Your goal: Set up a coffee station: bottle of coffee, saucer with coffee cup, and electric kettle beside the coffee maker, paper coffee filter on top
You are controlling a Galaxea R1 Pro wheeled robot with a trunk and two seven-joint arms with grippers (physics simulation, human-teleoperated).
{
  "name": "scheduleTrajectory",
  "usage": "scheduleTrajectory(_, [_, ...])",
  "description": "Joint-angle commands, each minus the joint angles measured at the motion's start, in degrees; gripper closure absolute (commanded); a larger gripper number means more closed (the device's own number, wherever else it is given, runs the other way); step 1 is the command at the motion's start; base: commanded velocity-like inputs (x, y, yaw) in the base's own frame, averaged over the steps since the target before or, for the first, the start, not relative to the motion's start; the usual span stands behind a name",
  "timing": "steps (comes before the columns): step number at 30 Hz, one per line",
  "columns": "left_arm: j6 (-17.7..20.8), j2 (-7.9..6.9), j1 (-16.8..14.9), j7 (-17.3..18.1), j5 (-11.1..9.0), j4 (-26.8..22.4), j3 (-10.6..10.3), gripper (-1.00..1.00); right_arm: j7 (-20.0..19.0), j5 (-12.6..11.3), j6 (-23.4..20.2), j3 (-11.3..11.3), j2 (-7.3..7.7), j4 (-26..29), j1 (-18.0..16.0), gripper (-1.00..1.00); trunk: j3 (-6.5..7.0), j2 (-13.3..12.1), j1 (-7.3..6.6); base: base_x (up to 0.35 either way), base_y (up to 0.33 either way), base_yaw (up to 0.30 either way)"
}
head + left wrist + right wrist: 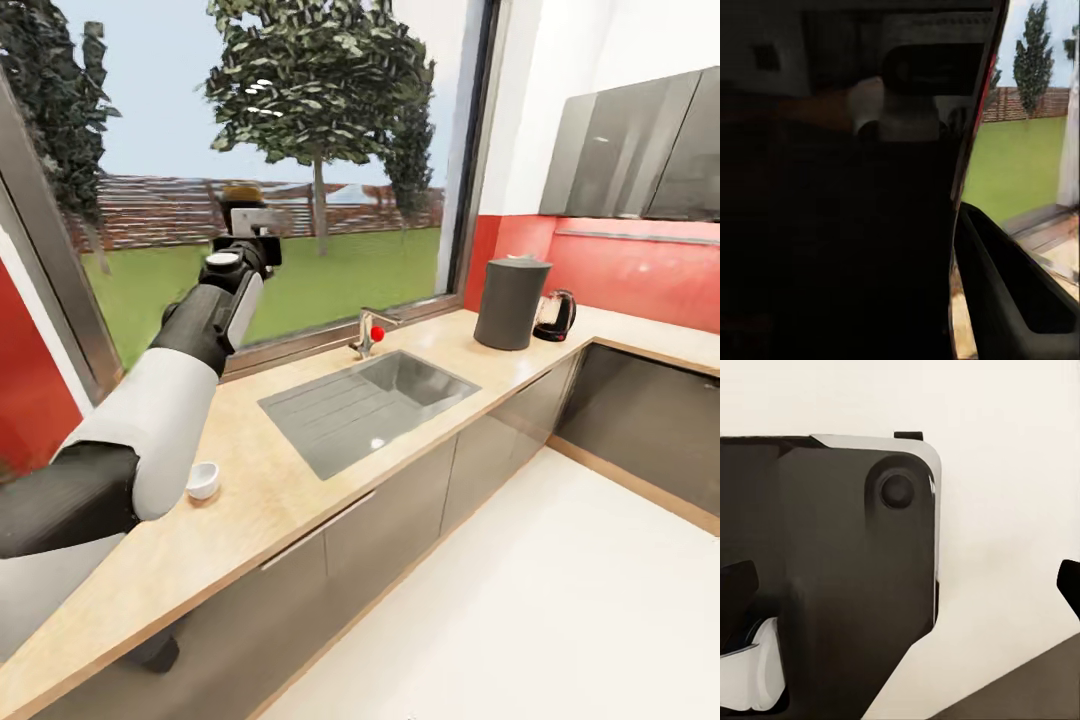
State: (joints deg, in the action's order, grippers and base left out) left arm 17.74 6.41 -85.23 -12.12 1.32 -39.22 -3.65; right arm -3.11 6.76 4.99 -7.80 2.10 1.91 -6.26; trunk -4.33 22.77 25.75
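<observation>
Your left arm is raised high over the countertop (300, 500), and your left gripper (247, 222) appears closed around the bottle of coffee (243, 193), whose brown cap pokes above the jaws against the window (330, 180). In the left wrist view the frame is mostly dark at close range, so you cannot confirm there how firm the grip is.

Below the forearm, a small white coffee cup (203, 480) sits on the counter about midway between its front edge and the window. Drop the elbow carelessly and you could knock it to the floor.

Moving right, the sink (370, 405) and its faucet (367, 333) lie between the bottle and its destination. A carry held too low could clip the faucet; a slip over the basin would send the bottle into it.

Farther right, the dark cylindrical coffee maker (511, 302) stands just beside the electric kettle (555, 315), close together in the corner. Set the bottle down with too little clearance and you risk shoving one into the other.

In the right wrist view, a dark fingertip (1069, 585) of the right gripper hangs against pale floor; whether those jaws are parted or closed cannot be told.
</observation>
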Motion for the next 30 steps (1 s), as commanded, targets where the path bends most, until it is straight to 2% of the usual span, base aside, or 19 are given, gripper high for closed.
scheduleTrajectory(1, [-0.4, -0.01, 3.3, 1.4, 0.5, -2.8, -0.5, 1.0, -0.2, 0.6, 0.3, -0.5, 0.01, -0.1, -0.1, -1.0, -0.11, 0.1, 0.03, 0.0, 0.0, -0.283])
scheduleTrajectory(3, [-0.9, 0.0, 5.7, 3.0, 0.6, -4.9, -0.6, 1.0, -0.3, 0.5, 0.3, -0.5, 0.01, 0.0, -0.1, -1.0, -0.11, 0.1, 0.03, 0.0, 0.0, -0.283])
scheduleTrajectory(6, [-1.6, -0.02, 12.1, 5.4, 0.6, -10.1, -0.8, 1.0, -0.3, 0.5, 0.4, -0.5, 0.01, 0.0, -0.1, -1.0, -0.11, 0.1, 0.03, 0.0, 0.0, -0.283])
scheduleTrajectory(9, [-1.8, 0.0, 15.7, 5.9, 0.5, -12.5, -0.8, 1.0, -0.4, 0.5, 0.4, -0.6, 0.01, 0.3, -0.1, -1.0, -0.11, 0.1, 0.03, 0.0, 0.0, -0.283])
scheduleTrajectory(10, [-1.9, -0.04, 19.0, 6.1, 0.5, -14.4, -0.8, 1.0, -0.4, 0.4, 0.4, -0.6, 0.01, 1.2, -0.1, -1.0, -0.11, 0.1, 0.03, 0.0, 0.0, -0.283])
scheduleTrajectory(13, [-2.2, -0.07, 22.6, 6.3, 0.5, -15.7, -0.9, 1.0, -0.3, 0.4, 0.5, -0.6, -0.03, 1.6, -0.1, -1.0, -0.11, 0.1, 0.03, 0.0, 0.0, -0.283])
scheduleTrajectory(17, [-7.2, -0.18, 29.7, 8.9, 0.6, -18.5, -0.9, 1.0, -0.3, 0.4, 0.5, -0.6, -0.07, 1.7, -0.1, -1.0, -0.11, 0.1, 0.03, 0.0, 0.0, -0.282])
scheduleTrajectory(18, [-10.2, -0.48, 35.4, 11.2, 0.6, -20.1, -0.8, 1.0, -0.3, 0.3, 0.6, -0.7, -0.07, 1.8, -0.1, -1.0, -0.11, 0.1, 0.03, 0.0, 0.0, -0.247])
scheduleTrajectory(21, [-11.2, -0.61, 39.7, 11.7, 0.7, -21.6, -0.8, 1.0, -0.3, 0.3, 0.6, -0.7, -0.05, 1.8, -0.1, -1.0, -0.11, 0.1, 0.03, 0.0, 0.0, -0.156])
scheduleTrajectory(22, [-14.6, -0.71, 47.9, 12.0, 0.7, -25.4, -0.6, 1.0, -0.1, 0.3, 0.6, -0.8, 0.01, 2.1, -0.1, -1.0, -0.11, 0.1, 0.03, 0.0, 0.0, -0.012])
scheduleTrajectory(25, [-16.5, -0.75, 51.9, 11.9, 0.7, -27.6, -0.7, 1.0, -0.1, 0.3, 0.6, -0.9, 0.01, 2.8, -0.1, -1.0, -0.11, 0.1, 0.03, 0.0, 0.0, -0.005])
scheduleTrajectory(30, [-17.4, -0.72, 56.5, 12.0, 0.7, -30.6, -0.7, 1.0, -0.1, 0.3, 0.9, -0.9, 0.01, 2.9, -0.1, -1.0, -0.11, 0.1, 0.03, 0.049, 0.0, 0.0])
